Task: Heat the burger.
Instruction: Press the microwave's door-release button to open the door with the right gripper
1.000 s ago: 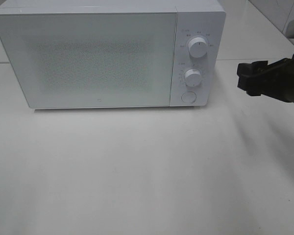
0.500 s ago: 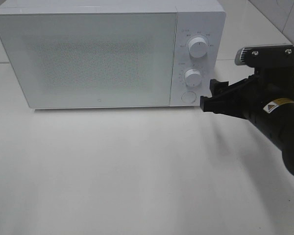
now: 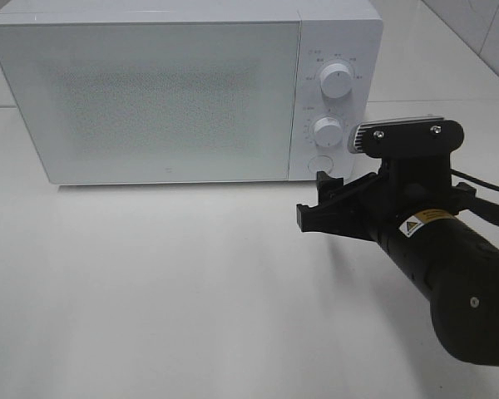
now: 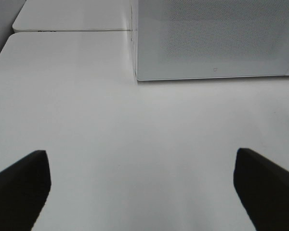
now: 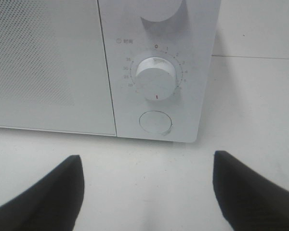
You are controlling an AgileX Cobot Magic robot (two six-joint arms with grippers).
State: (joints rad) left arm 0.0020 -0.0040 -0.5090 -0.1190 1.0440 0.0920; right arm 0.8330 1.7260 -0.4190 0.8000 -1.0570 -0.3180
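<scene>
The burger is out of view. A white microwave (image 3: 166,100) stands at the back of the table with its door shut, and its speckled window shows nothing inside. My right gripper (image 3: 318,201) hangs open and empty just in front of the control panel, below the round door button (image 3: 320,164). In the right wrist view the gripper (image 5: 147,161) faces that button (image 5: 155,122) and the lower knob (image 5: 155,78), without touching either. My left gripper (image 4: 140,156) shows only in the left wrist view, open and empty above bare table, facing the microwave's left corner (image 4: 135,77).
The white table (image 3: 150,283) spreads out in front of the microwave. An upper knob (image 3: 337,83) and a lower knob (image 3: 327,130) sit on the panel. A seam between table sections runs behind, and a tiled wall shows at the far right.
My right arm has swung in from the right edge, leftward and toward the front, and now sits before the microwave's control panel. Its jaws stayed open. The microwave has not moved.
</scene>
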